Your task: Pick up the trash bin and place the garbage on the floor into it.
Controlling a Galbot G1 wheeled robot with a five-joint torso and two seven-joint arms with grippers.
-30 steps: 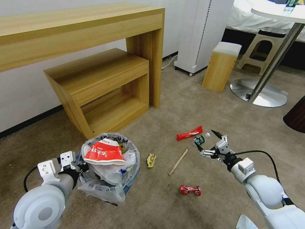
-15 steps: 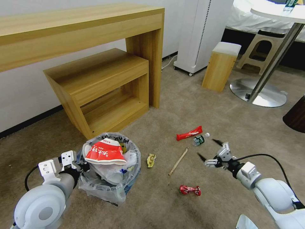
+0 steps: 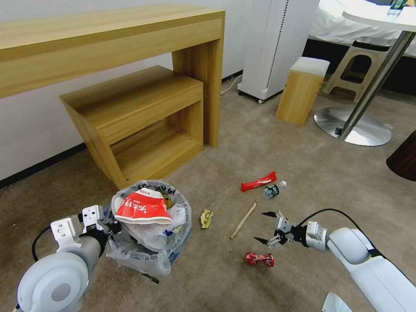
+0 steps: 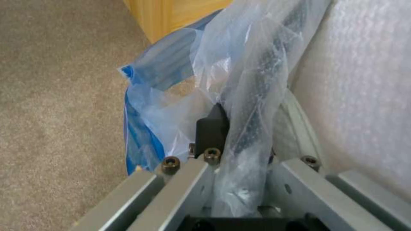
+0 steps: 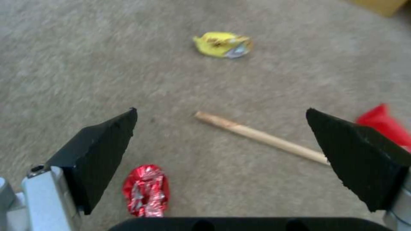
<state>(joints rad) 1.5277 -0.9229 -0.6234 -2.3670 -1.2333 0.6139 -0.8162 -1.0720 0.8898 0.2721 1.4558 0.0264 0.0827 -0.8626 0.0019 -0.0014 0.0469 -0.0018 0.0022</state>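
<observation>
on the carpet (image 3: 303, 164) in front of the wooden shelf unit (image 3: 138, 121), the bin (image 3: 149, 225) sits low left in the head view, bag-lined and already piled up: a red-white packet (image 3: 143, 207) on top, white stuff under it. left gripper (image 3: 113, 226) is at the bin's near-left rim; in the left wrist view its fingers (image 4: 212, 128) are clamped on the rim through the bag (image 4: 240, 96). so bin pickup looks done, held rather than parked.

left on the floor, all to the bin's right: yellow wrapper (image 3: 206, 217) nearest the bin, stick (image 3: 243, 219) beyond it, crumpled red can (image 3: 259, 258) toward the robot, long red wrapper (image 3: 258, 181) and small bottle (image 3: 274, 189) together farther out. five pieces by my count.

right gripper (image 3: 265, 227) hangs low over the carpet between the stick and the crumpled red can, jaws wide apart, nothing in them. right wrist view has the crumpled can (image 5: 145, 190) just beside one finger and the stick (image 5: 261, 137) running across between the tips. which of the two it's going for, can't tell.

estimate: well past half by volume, five grabs to go.
</observation>
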